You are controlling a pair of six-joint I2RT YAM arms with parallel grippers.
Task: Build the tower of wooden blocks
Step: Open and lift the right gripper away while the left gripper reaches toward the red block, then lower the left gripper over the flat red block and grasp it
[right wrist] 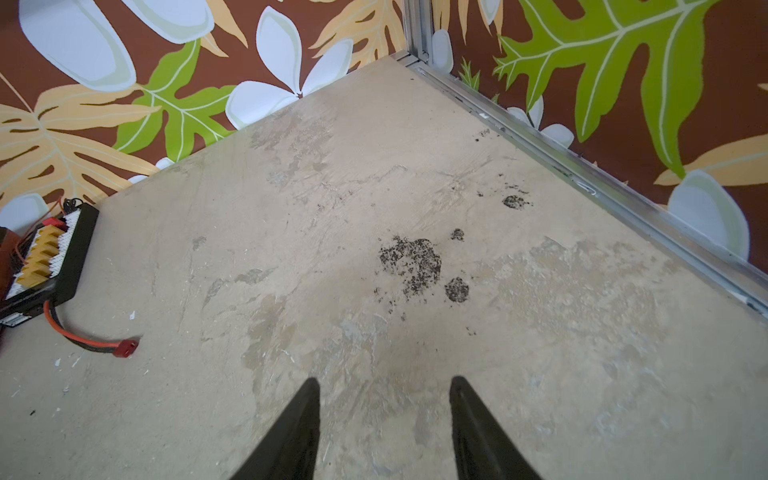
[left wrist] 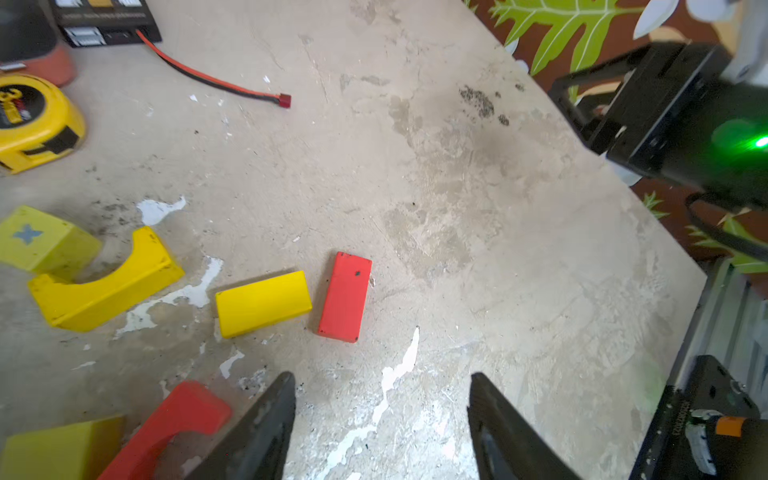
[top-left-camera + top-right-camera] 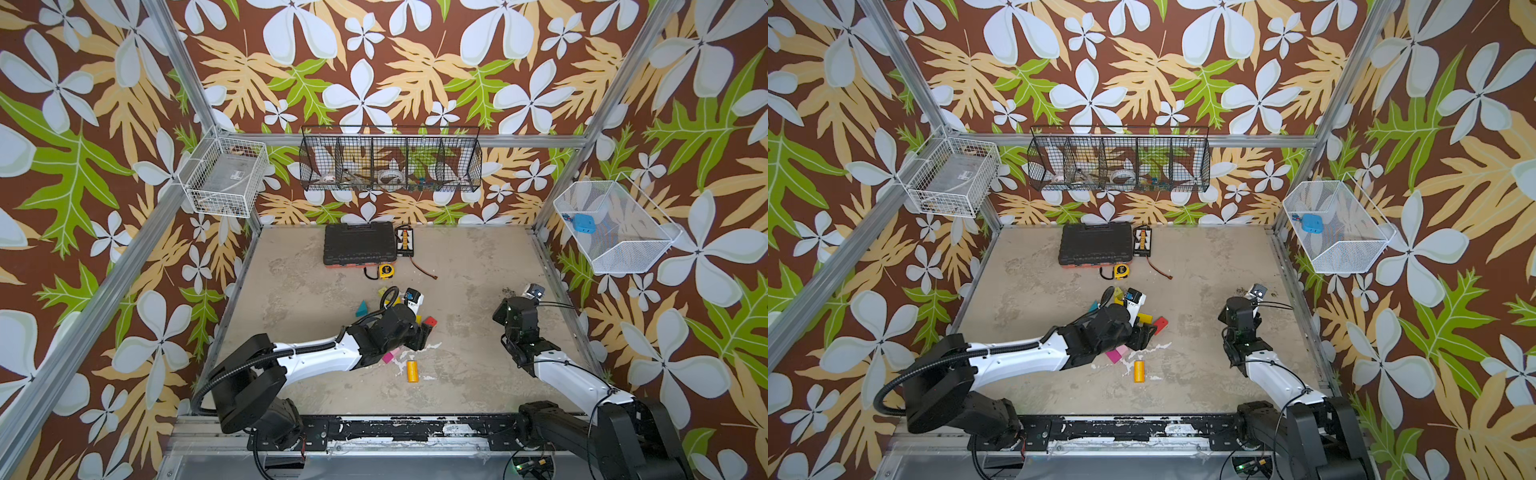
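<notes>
Wood blocks (image 3: pixel 430 321) lie loose on the mottled beige table (image 2: pixel 478 232), left of centre, tower not yet built. The left wrist view shows a yellow brick (image 2: pixel 262 302) and a red brick (image 2: pixel 345 297) lying flat, just beside each other w/ a narrow gap. A yellow arch (image 2: pixel 104 286) rests on its side, its hollow turned toward a yellow cube (image 2: pixel 37 241) marked w/ a blue cross. A red arch (image 2: pixel 174 428) and another yellow block (image 2: pixel 54 449) sit at the frame's edge, the arch close by one finger, contact unclear. In both top views a teal wedge (image 3: pixel 362 308) sits left of the group. An orange cylinder (image 3: pixel 412 370) lies on its side nearer the robot's base. A magenta piece (image 3: pixel 387 357) and a pink piece (image 3: pixel 395 352) touch, partly hidden by the left forearm.

Left gripper (image 2: pixel 382 378) — jaws spread wide, nothing btwn them — hangs over bare tabletop just short of the red brick. Right gripper (image 1: pixel 385 380), well apart on the right side, has its jaws moderately parted over stained bare surface — it holds nothing.
</notes>
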